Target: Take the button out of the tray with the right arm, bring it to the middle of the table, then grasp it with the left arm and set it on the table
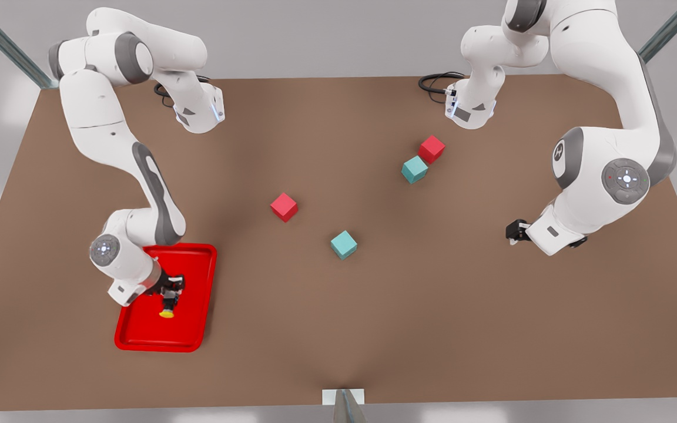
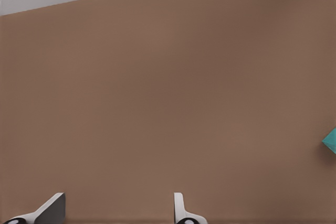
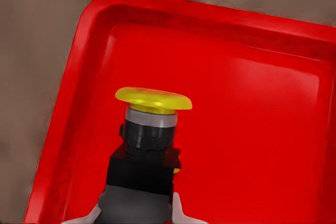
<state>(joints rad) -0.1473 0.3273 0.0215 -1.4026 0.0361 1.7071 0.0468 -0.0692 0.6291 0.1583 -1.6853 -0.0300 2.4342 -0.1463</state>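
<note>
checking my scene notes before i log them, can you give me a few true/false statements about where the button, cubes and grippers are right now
1. The right gripper is shut on the button over the red tray. True.
2. The left gripper holds a teal cube. False: its fingers are open with nothing between them, above bare table.
3. Two red cubes and two teal cubes sit on the table. True: red, red, teal, teal.
4. One cube lies inside the tray. False: all four are on the table, outside it.
5. The button's cap is blue. False: it is yellow.
</note>
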